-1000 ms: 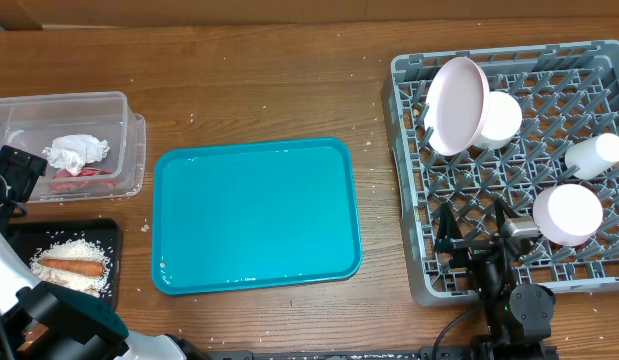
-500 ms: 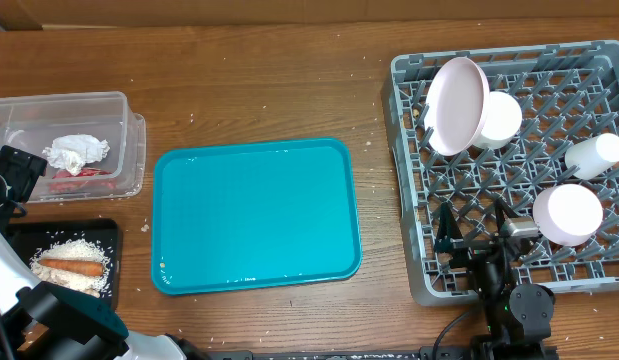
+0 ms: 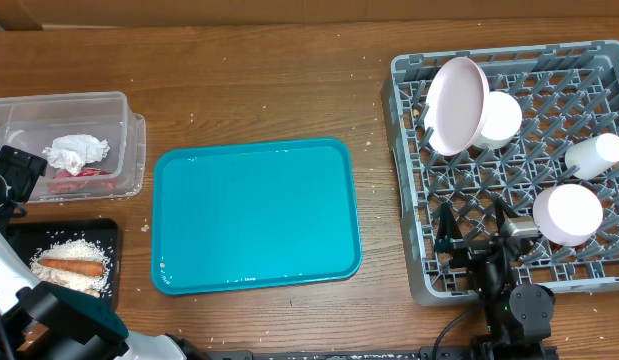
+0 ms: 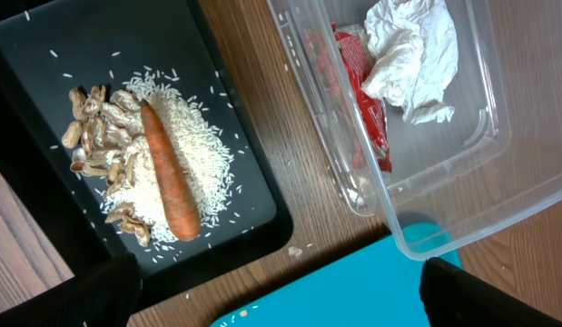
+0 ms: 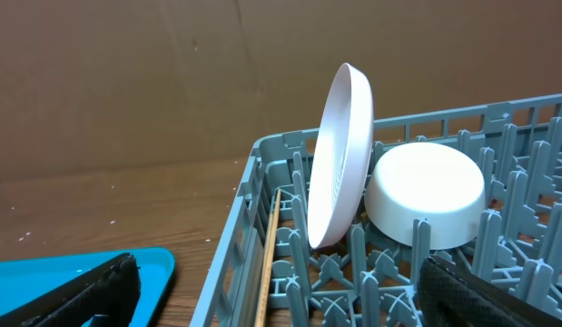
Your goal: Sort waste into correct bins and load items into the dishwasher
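My left gripper (image 4: 271,295) is open and empty, its dark fingers at the bottom corners of the left wrist view. It hangs above the black tray (image 4: 44,64) holding rice, peanuts and a carrot (image 4: 169,182). Beside it the clear bin (image 4: 462,195) holds crumpled paper (image 4: 409,54) and a red wrapper (image 4: 362,100). My right gripper (image 3: 476,232) is open and empty over the front left part of the grey dish rack (image 3: 404,150). The rack holds a pink plate (image 3: 457,105) on edge, a white bowl (image 3: 503,116), a cup (image 3: 567,213) and a second white bowl (image 3: 595,155).
The teal tray (image 3: 254,215) lies bare in the middle of the wooden table. A wooden chopstick (image 5: 267,263) lies along the rack's left wall. Grains of rice are scattered on the wood by the black tray (image 3: 19,240). A cardboard wall stands behind the table.
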